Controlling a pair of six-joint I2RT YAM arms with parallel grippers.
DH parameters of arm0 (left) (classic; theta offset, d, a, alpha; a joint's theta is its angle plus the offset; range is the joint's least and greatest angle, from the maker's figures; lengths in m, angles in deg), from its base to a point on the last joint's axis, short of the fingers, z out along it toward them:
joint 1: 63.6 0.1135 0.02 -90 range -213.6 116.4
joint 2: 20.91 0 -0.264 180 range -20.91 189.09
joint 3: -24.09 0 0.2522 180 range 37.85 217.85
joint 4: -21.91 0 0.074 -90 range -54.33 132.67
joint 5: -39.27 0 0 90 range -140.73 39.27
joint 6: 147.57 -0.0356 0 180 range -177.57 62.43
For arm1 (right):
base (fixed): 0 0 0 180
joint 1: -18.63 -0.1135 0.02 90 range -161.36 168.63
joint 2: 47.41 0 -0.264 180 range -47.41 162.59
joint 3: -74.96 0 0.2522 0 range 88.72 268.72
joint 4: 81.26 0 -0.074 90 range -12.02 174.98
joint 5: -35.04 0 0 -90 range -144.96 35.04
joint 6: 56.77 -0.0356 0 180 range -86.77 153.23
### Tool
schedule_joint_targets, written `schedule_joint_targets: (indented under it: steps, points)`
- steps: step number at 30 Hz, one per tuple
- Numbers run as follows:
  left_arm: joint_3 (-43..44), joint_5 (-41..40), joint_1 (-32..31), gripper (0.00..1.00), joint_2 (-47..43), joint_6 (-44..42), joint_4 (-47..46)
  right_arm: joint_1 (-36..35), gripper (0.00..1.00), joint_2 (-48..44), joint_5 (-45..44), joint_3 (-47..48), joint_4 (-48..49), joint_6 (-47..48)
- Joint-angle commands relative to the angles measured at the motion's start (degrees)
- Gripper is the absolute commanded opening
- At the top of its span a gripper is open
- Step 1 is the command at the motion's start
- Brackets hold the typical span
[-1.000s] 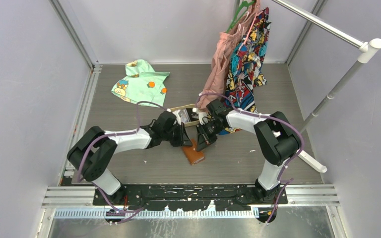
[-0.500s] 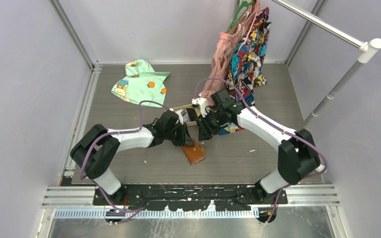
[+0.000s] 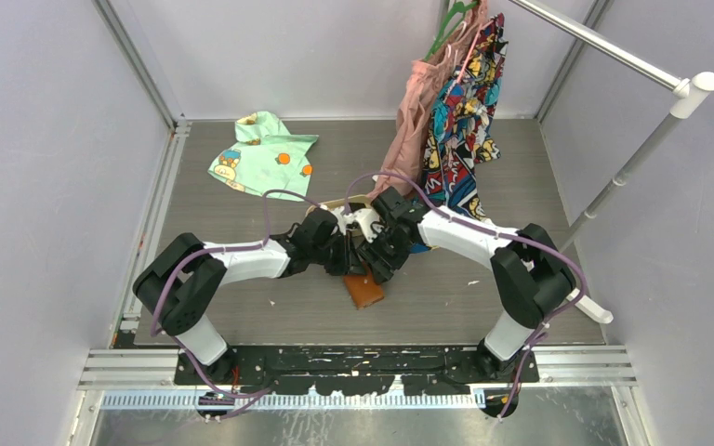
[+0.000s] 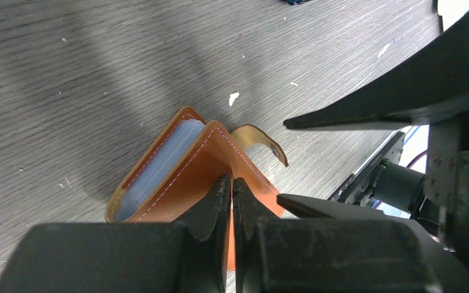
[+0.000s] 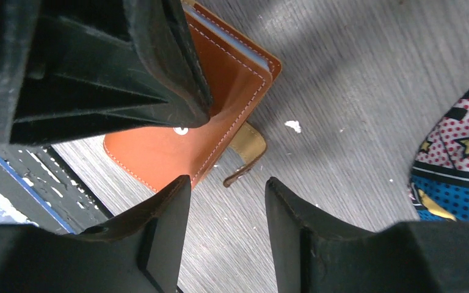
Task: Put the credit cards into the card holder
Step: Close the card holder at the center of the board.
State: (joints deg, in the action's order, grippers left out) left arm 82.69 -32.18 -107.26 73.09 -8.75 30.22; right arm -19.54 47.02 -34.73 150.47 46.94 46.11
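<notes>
1. The card holder [image 3: 364, 291] lies on the tabletop [image 3: 335, 153] between the two arms, under their claws. It is folded over but not fastened: its snap tab [image 4: 258, 137] curls free to one side.
2. We see the pale blue edges of the clear plastic sleeves inside the holder, but we cannot tell whether any of the loading is done. No orange, grey or white card shows in any view.
3. The left claw [image 4: 232, 189] has its fingers pressed together on the edge of the holder's leather cover. It seems to be pinching that cover and steadying the holder.
4. The right claw [image 5: 227, 183] hangs just above the holder with its fingers apart and nothing between them. It carries no card.
5. A tan tray [image 3: 335, 200] sits just behind the two claws, but they hide most of it. We cannot tell whether any cards wait there.
6. What is left, as we judge it:
   - check the tray for remaining cards
   - slide any of them into the sleeves
   - perhaps press the cover flat and snap the tab shut, though the task does not ask for that
</notes>
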Motion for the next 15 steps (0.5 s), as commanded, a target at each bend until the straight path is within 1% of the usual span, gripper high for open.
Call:
schedule_joint_targets:
  steps: [1,6,9,13,15]
  points:
    - [-0.53,-0.7,-0.74,0.06,0.25,-0.57,1.93,-0.98,0.51,0.57,-3.64,1.61,0.48,-0.87]
    - [-0.37,-0.62,-0.73,0.06,0.28,-0.57,1.98,-1.11,0.39,0.73,-3.62,1.78,0.6,-1.28]
    - [-0.28,-0.62,-0.73,0.06,0.23,-0.43,1.87,-1.03,0.31,0.96,-4.01,1.94,0.81,-1.37]
    - [-0.28,-0.47,-0.73,0.08,0.11,-0.15,1.32,-1.08,0.23,1.55,-4.77,2.3,1.03,-1.29]
    - [-0.36,-0.2,-0.73,0.08,-0.01,0.11,0.95,-1.03,0.15,1.41,-4.93,2.6,1.1,-1.08]
